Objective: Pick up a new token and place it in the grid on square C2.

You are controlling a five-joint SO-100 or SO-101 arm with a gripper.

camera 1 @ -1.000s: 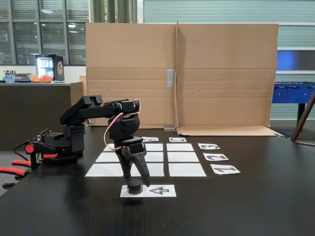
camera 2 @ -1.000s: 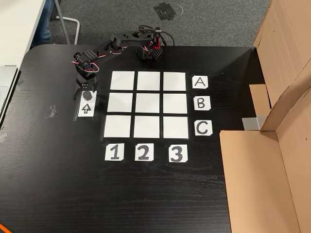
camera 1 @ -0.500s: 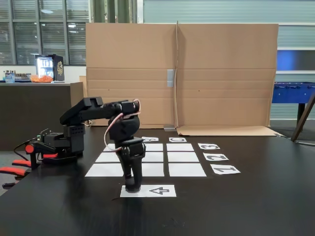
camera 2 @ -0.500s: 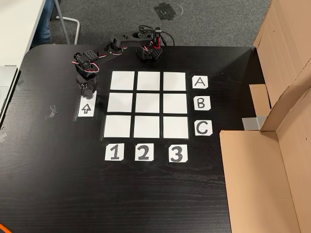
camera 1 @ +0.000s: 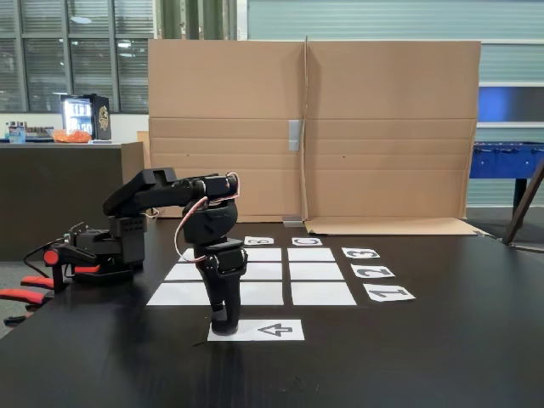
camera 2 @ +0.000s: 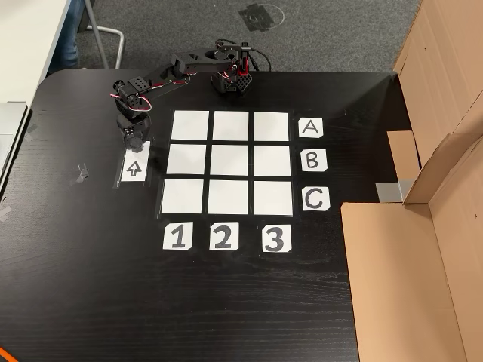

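My gripper [camera 1: 223,325] points straight down with its tips on the near end of the white arrow sheet [camera 1: 276,330]. From above, the gripper [camera 2: 134,140] stands on the top end of that arrow sheet [camera 2: 133,170], left of the grid [camera 2: 229,160]. Its fingers are drawn together around the black token, which still shows at their tips in the view from above. The grid [camera 1: 268,272] lies beyond the arm. Square C2 [camera 2: 228,197] is bare, in the row by card C and above card 2. In the side view, square C2 [camera 1: 316,271] is the middle of the right column.
The arm's base [camera 2: 230,79] stands at the table's top edge. Cards A, B, C [camera 2: 311,160] lie right of the grid and cards 1, 2, 3 [camera 2: 222,237] below it. Cardboard panels [camera 2: 423,249] wall the right side, and a cardboard wall [camera 1: 314,127] stands behind the table.
The gripper came down from just above the token, where it stood open, onto the arrow sheet. Its fingers have drawn together around the token, which still shows from above.
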